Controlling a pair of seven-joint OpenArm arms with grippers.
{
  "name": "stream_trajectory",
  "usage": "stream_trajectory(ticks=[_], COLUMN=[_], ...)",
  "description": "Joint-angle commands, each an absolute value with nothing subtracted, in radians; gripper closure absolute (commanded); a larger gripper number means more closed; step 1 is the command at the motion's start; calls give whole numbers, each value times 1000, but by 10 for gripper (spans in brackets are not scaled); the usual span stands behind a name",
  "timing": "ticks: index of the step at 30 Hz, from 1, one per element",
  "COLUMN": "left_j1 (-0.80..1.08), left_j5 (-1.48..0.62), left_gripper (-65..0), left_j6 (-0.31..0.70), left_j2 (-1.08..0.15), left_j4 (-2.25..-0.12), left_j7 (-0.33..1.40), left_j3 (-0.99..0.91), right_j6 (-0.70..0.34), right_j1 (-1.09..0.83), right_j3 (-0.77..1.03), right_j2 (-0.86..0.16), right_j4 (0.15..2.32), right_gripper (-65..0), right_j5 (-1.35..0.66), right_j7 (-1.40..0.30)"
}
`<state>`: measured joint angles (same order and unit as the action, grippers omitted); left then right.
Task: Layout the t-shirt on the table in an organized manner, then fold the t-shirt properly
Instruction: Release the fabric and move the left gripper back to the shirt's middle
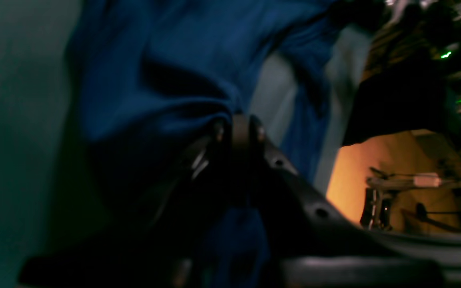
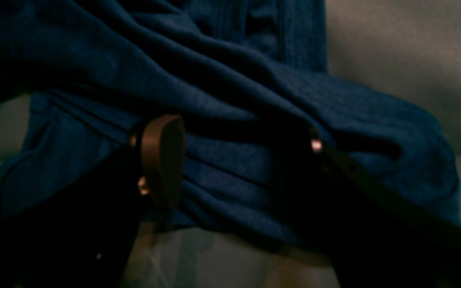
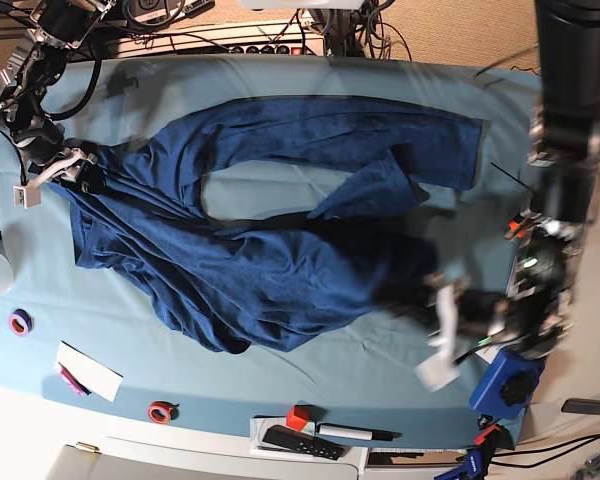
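The dark navy t-shirt (image 3: 280,260) lies wrinkled and spread across the teal table (image 3: 230,370), its long sleeves bent toward the far side. My left gripper (image 3: 427,300) is at the shirt's right edge, blurred in the base view. In the left wrist view, the left gripper (image 1: 240,128) has its fingers pressed together on a bunched fold of the t-shirt (image 1: 166,72). At the shirt's left end, my right gripper (image 3: 83,175) is open. Seen from the right wrist, the right gripper (image 2: 238,154) has its fingers wide apart, with folds of the t-shirt (image 2: 230,100) between and behind them.
Along the near edge lie a purple tape roll (image 3: 20,322), a white card (image 3: 88,370), a red tape roll (image 3: 160,411), a red cube (image 3: 297,417), a black remote (image 3: 300,441) and a marker (image 3: 355,433). A blue block (image 3: 505,385) sits at the near right. Cables run along the far edge.
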<state>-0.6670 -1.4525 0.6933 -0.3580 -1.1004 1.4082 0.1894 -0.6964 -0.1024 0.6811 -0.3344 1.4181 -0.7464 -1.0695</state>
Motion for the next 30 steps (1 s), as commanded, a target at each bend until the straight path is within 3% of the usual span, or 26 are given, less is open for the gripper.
stream_trajectory(ticks=[1,12,18,23,24,27,28,30], left_j1=[-706,-718,-731,-731,-731,-731,-731,-732], left_j5=[-1484,-1484,-1484,-1327,-1293,-1212,-1192,-1155], left_gripper=[0,0,0,0,-12,-287,-324,-324], left_j6=[698,698,698,698,698,698,698,698], left_j2=[-323,146,157,157,157,157,157,157], left_j4=[-1117,-1117,-1118,-1118,-1118,-1118,-1118,-1118], left_j7=[1396,1396,1331,1255,1255,1256,1256,1256], left_j3=[187,188,320,405,404,403,403,403], right_j6=[-698,-698,-698,-698,-698,-698,-698,-698], right_j1=[-94,-94,-91,-88,-88,-88,-88,-88], right_j3=[686,686,688,687,687,687,687,687], right_j2=[-356,-357,-329,-324,-324,-327,-327,-327], right_j4=[1431,1431,1417,1398,1398,1398,1398,1398], right_gripper=[-370,-370,-370,-370,-370,-370,-370,-370], right_j5=[-766,-766,-740,-740,-740,-739,-739,-739], right_j7=[-1046,-1045,-1040,-1018,-1018,-1019,-1019,-1019])
